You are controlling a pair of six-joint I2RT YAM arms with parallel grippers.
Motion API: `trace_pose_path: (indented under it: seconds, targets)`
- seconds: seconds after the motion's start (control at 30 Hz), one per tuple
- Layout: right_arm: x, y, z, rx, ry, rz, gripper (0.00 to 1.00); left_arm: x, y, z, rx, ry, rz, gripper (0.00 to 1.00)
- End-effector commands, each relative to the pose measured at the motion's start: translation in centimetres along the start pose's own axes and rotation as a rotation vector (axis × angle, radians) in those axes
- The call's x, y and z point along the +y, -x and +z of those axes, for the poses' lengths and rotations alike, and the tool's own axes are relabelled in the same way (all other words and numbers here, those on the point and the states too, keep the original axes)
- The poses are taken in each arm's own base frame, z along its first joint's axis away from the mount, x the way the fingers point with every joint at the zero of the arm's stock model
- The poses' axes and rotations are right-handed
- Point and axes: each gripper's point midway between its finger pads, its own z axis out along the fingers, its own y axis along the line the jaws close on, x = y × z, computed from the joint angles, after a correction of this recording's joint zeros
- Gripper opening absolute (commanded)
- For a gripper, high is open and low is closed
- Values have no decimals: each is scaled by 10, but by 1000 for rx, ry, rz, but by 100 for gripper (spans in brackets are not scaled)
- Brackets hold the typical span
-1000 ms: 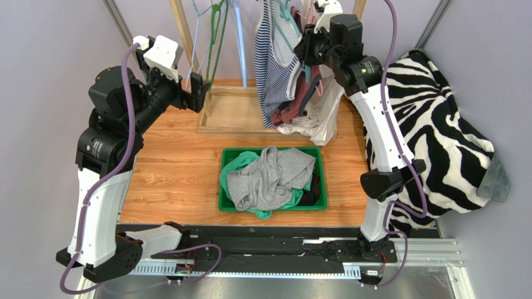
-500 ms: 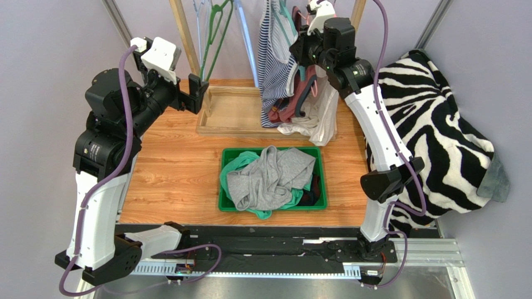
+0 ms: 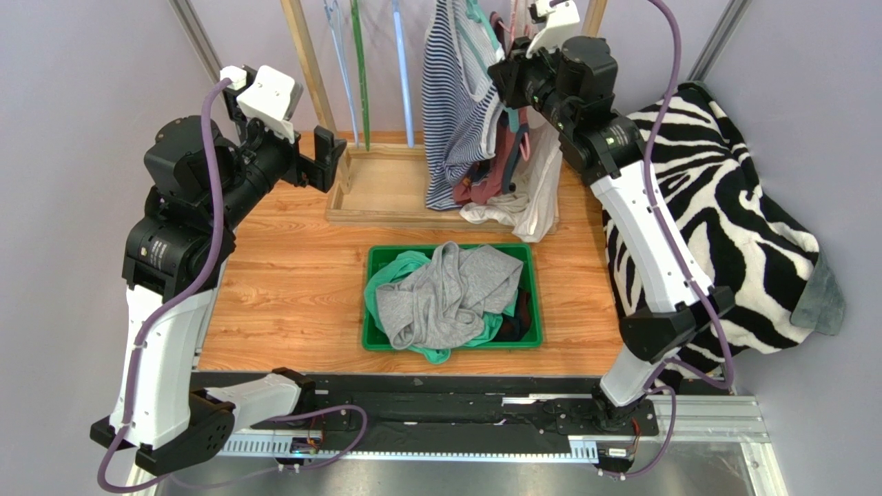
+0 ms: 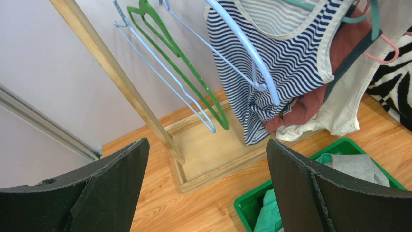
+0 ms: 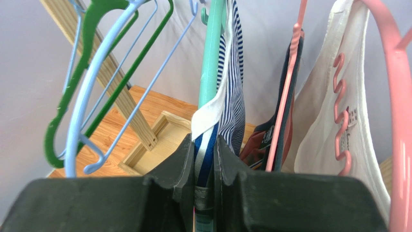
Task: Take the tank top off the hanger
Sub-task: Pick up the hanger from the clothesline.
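Striped cotton, navy on white: striped tank top [image 5: 232,96], hung on the mint hanger [image 5: 211,53] on the rack, directly ahead of and above the right pincer [image 5: 204,159]. Not yet off its hanger.

Right pincer: narrow, jaws closed on the white-trimmed strap of the striped tank top, just below the hanger's shoulder. Whether the hanger arm is also caught between the jaws cannot be told.

Left pincer [image 4: 205,145]: wide, empty, held in the air. The striped tank top hangs ahead of it and to its right, well apart; a bare green hanger [image 4: 194,77] hangs straight ahead.

To the right of the right pincer: pink hanger [image 5: 290,87] carrying a dark garment [image 5: 263,140], then a white garment [image 5: 314,145], all close beside the held strap.

Below the right pincer and nearer the arm bases: green bin [image 3: 369,310] on the desk [image 3: 280,289], with loose clothing inside.

Step in hand, as judged: strap gripped; the slip-off from the hanger shoulder is about to start.

Next move, as judged: draw the strap outward along the hanger arm and over its end, not straight down, since a downward pull would likely drag the hanger with it. The free left pincer could steady the hanger or take the opposite strap. The neighbouring garments hang close enough to snag.
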Motion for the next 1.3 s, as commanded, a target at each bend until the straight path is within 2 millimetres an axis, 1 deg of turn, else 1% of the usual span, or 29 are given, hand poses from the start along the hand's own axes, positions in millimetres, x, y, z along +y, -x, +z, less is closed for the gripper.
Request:
trace_pose_path:
  seconds: [0.0, 0.03, 0.07, 0.1, 0.17, 0.2, 0.27, 0.4, 0.43, 0.5, 0.53, 0.6, 0.63, 0.67, 0.73, 0.77, 0.83, 0.87, 0.9, 0.97, 1.0, 1.07, 1.1, 1.13, 1.17, 1.2, 1.23, 1.27]
  targets:
    - [15, 50, -28, -183, 69, 19, 0, 4, 5, -6, -19, 19, 12, 99]
    - [15, 41, -25, -167, 73, 22, 0, 4, 6, -7, -22, 19, 9, 99]
    - [15, 24, -20, -129, 79, 27, 0, 5, 5, -7, -20, 20, 10, 99]
    - [15, 17, -20, -117, 83, 42, 0, 5, 5, -7, -20, 20, 10, 99]
    - [19, 14, -20, -128, 104, 53, 0, 4, 5, -7, -19, 19, 13, 99]
    - [18, 5, -19, -116, 104, 58, 0, 5, 5, -8, -19, 20, 13, 99]
    - [20, 7, -17, -131, 112, 66, 0, 4, 4, -7, -18, 18, 13, 99]
    - [22, 30, -20, -186, 117, 55, 0, 4, 3, -7, -16, 18, 12, 99]
    - [25, 47, -26, -217, 125, 51, 0, 4, 3, -8, -17, 16, 12, 99]
    - [29, 66, -36, -246, 141, 36, 0, 4, 3, -8, -16, 18, 16, 99]
    - [32, 81, -46, -263, 147, 32, 0, 5, 3, -8, -17, 20, 16, 99]
    - [35, 97, -59, -280, 157, 22, 0, 4, 2, -8, -16, 18, 18, 99]
    - [37, 104, -69, -283, 162, 16, 0, 8, 1, -8, -9, 43, 18, 99]
    - [40, 113, -84, -300, 178, 11, 0, 8, 0, -8, -8, 41, 19, 99]
    - [42, 117, -99, -305, 186, 11, 0, 9, 1, -8, -11, 44, 19, 99]
    - [45, 126, -120, -329, 200, 7, 0, 9, 2, -9, -14, 44, 16, 99]
    - [48, 130, -137, -340, 213, 3, 0, 8, 3, -8, -13, 41, 16, 99]
    - [49, 127, -142, -332, 221, 1, 0, 8, 4, -9, -17, 42, 15, 99]
    - [51, 135, -162, -357, 229, -3, 0, 8, 4, -8, -16, 40, 15, 99]
    - [54, 136, -177, -361, 245, -12, 0, 7, 4, -8, -17, 35, 13, 99]
    - [55, 141, -194, -378, 250, -20, 0, 7, 5, -9, -21, 35, 13, 99]
    - [57, 142, -208, -380, 262, -32, 0, 7, 5, -8, -19, 34, 12, 99]
    - [58, 143, -220, -383, 266, -37, 0, 7, 7, -9, -24, 34, 10, 99]
    - [58, 142, -226, -382, 267, -45, 0, 7, 6, -10, -22, 33, 12, 99]
    - [60, 140, -232, -378, 278, -51, 0, 7, 7, -11, -25, 34, 12, 99]
    - [60, 135, -235, -359, 281, -56, 0, 7, 8, -11, -25, 34, 12, 99]
    - [62, 136, -249, -371, 293, -76, 0, 7, 8, -11, -26, 32, 10, 99]
    - [63, 135, -254, -371, 298, -83, 0, 7, 9, -12, -29, 33, 10, 99]
